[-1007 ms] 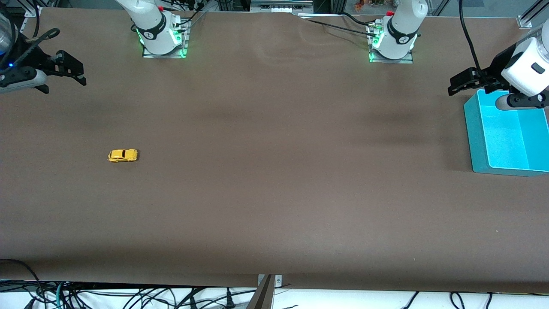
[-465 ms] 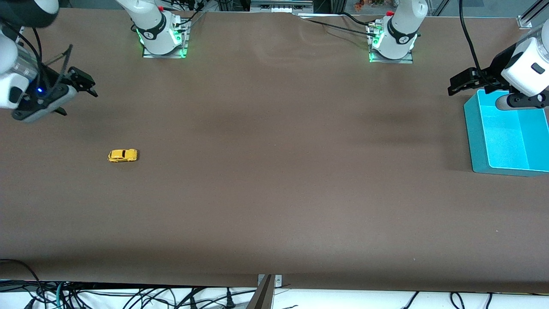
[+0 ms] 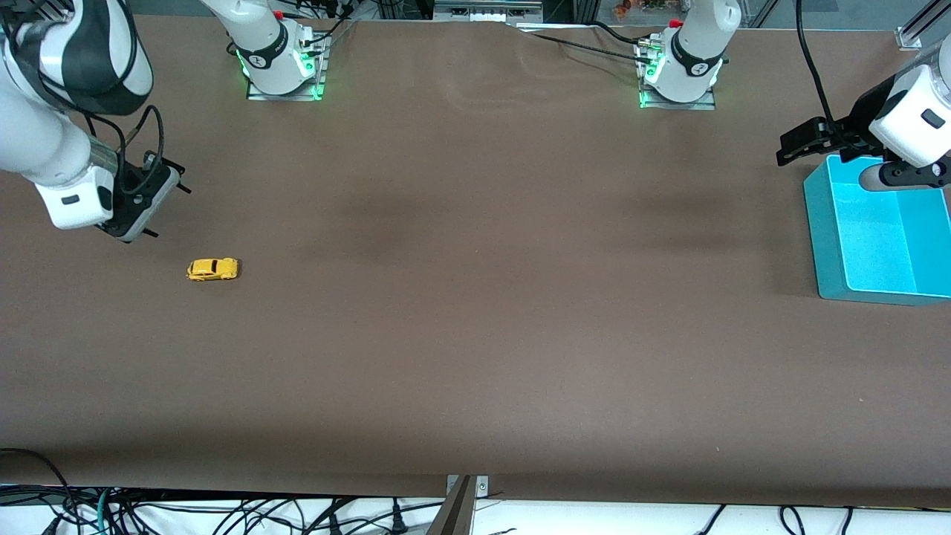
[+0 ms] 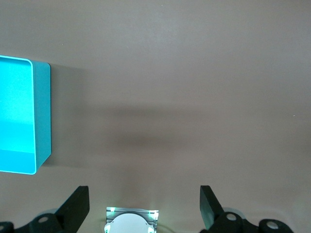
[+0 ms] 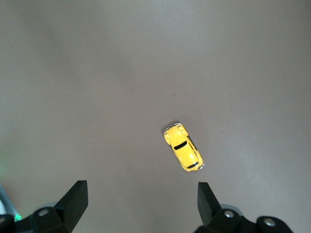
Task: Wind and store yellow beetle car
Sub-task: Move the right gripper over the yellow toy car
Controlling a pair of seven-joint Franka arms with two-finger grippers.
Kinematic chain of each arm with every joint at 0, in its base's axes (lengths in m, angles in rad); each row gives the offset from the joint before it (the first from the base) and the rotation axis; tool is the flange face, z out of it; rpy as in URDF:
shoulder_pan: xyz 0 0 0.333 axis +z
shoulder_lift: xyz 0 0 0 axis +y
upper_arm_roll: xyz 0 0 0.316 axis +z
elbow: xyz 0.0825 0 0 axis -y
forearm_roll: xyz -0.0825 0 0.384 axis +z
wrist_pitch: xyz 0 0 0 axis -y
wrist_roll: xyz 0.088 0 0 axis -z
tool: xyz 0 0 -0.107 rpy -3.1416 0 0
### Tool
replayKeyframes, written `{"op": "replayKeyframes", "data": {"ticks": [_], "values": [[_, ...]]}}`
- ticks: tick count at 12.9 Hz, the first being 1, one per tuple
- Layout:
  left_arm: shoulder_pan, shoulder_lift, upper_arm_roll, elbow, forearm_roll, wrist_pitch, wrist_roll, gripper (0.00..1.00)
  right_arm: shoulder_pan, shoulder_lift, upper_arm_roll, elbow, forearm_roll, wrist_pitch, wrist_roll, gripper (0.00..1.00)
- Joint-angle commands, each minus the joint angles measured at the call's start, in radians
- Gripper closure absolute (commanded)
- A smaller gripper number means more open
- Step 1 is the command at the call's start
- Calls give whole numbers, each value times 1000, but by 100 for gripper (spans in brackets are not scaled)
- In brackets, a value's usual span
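Observation:
The yellow beetle car (image 3: pixel 212 269) stands on its wheels on the brown table toward the right arm's end. It also shows in the right wrist view (image 5: pixel 183 146). My right gripper (image 3: pixel 167 212) hangs over the bare table close beside the car, open and empty, not touching it; its open fingers also show in its own wrist view (image 5: pixel 141 199). My left gripper (image 3: pixel 796 147) waits, open and empty, over the table beside the rim of a teal bin (image 3: pixel 821 230); its own view shows it open (image 4: pixel 144 206).
The teal bin, empty inside, stands at the left arm's end of the table and shows in the left wrist view (image 4: pixel 43 116). Both arm bases (image 3: pixel 281 67) (image 3: pixel 680 74) stand along the table's edge farthest from the front camera. Cables hang below the edge nearest that camera.
My right arm has swung in from the table's end and brought its gripper close to the car. The car and my left arm have not moved.

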Motion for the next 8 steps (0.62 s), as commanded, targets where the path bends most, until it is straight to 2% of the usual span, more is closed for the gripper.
{"op": "replayKeyframes", "data": {"ticks": [1, 5, 8], "values": [[5, 15, -4, 32, 21, -25, 6, 0, -33, 56, 1, -28, -9, 82, -170, 0], [5, 15, -4, 34, 22, -25, 6, 0, -91, 186, -1, -45, -11, 243, -351, 0], [3, 15, -4, 34, 22, -25, 6, 0, -110, 237, -1, -108, -11, 392, -417, 0]]}}
